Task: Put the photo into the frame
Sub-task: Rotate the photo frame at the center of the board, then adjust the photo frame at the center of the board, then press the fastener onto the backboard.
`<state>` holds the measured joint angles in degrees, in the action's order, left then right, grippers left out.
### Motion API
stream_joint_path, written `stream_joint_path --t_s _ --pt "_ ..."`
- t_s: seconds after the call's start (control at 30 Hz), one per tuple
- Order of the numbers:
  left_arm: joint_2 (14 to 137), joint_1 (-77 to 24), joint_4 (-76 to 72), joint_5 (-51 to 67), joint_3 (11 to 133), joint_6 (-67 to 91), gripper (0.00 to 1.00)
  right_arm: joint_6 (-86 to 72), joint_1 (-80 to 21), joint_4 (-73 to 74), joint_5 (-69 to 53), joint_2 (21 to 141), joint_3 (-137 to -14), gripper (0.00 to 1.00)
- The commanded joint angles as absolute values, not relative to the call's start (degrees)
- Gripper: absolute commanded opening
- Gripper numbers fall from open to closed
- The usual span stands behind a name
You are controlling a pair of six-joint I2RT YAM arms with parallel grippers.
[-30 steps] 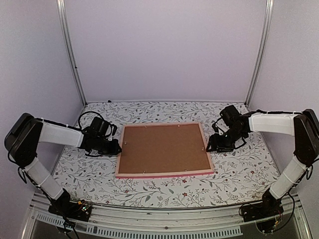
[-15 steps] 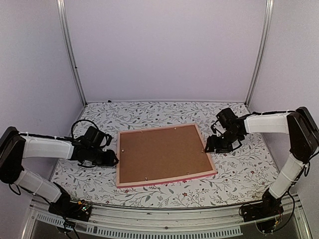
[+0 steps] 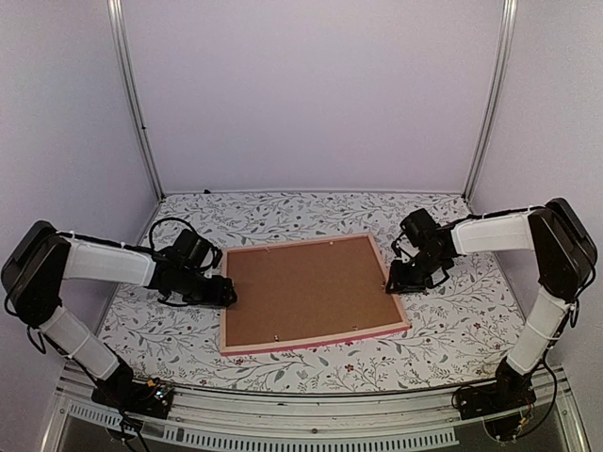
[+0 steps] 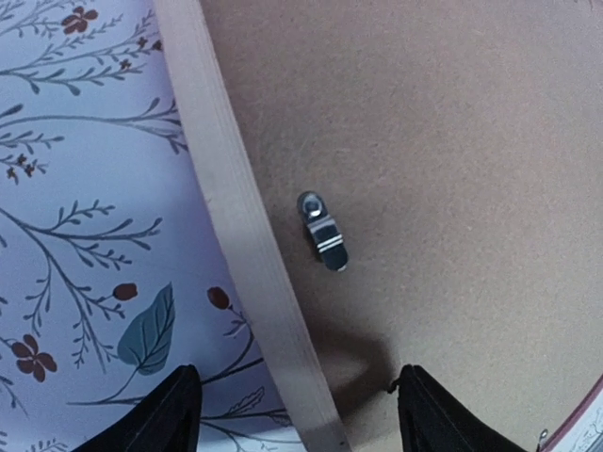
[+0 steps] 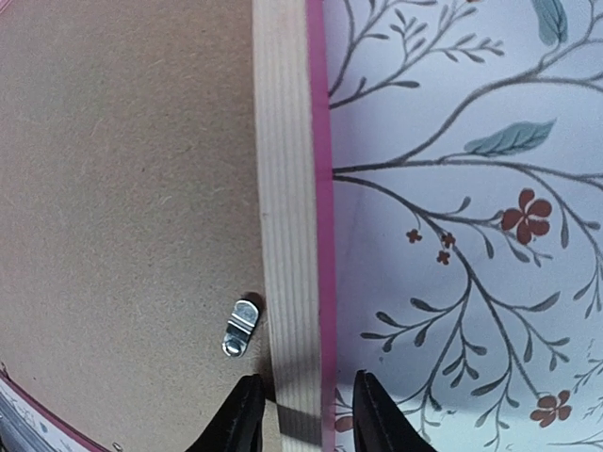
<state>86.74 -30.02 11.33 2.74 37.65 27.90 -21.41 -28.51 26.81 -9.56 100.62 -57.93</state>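
The pink frame (image 3: 320,337) lies face down on the table, slightly skewed, with its brown backing board (image 3: 306,287) up. The photo is not in view. My left gripper (image 3: 224,294) is low at the frame's left rail (image 4: 226,188) and open. In the left wrist view, one finger of the left gripper (image 4: 297,395) is over the tablecloth and the other over the board. My right gripper (image 3: 394,281) is at the right rail (image 5: 283,188). In the right wrist view, the fingers of the right gripper (image 5: 306,395) straddle the rail closely, with slim gaps on both sides.
Small metal turn clips sit on the board near each rail (image 4: 322,231) (image 5: 240,328). The floral tablecloth (image 3: 443,320) surrounds the frame. White enclosure walls and two metal posts (image 3: 137,104) stand at the back and sides.
The frame is still turned slightly, its right side further back. My left gripper opened wide and moved back in over the left rail. My right gripper's jaws narrowed around the right rail.
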Motion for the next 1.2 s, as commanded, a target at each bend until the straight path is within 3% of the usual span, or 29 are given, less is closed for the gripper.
stream_joint_path --t_s 0.0,0.13,0.3,0.47,0.63,0.9,1.17 --pt "89.54 -29.2 9.85 5.67 40.66 26.31 0.75 -22.55 -30.31 25.8 -9.83 99.13 -55.4 0.29" --pt "91.47 -28.8 9.62 6.24 41.84 25.8 0.75 -24.15 -31.72 26.05 -10.17 96.53 -52.56 0.21" --pt "92.02 -28.65 9.19 7.34 42.15 25.25 0.75 -27.27 -33.15 26.06 -10.82 91.93 -48.76 0.2" --pt "92.36 -28.8 8.33 9.72 42.01 24.24 0.75 -28.68 -33.22 26.32 -9.05 89.94 -50.23 0.46" --pt "92.07 -29.21 8.09 10.37 41.93 23.39 0.75 -28.81 -33.22 25.47 -8.03 92.95 -53.41 0.57" --pt "92.52 -29.37 7.97 10.56 42.28 23.03 0.75 -28.41 -33.22 24.62 -7.14 98.79 -56.85 0.56" --pt "92.86 -29.5 7.86 10.72 42.2 23.1 0.75 -28.65 -33.2 24.03 -6.5 100.54 -56.47 0.45"
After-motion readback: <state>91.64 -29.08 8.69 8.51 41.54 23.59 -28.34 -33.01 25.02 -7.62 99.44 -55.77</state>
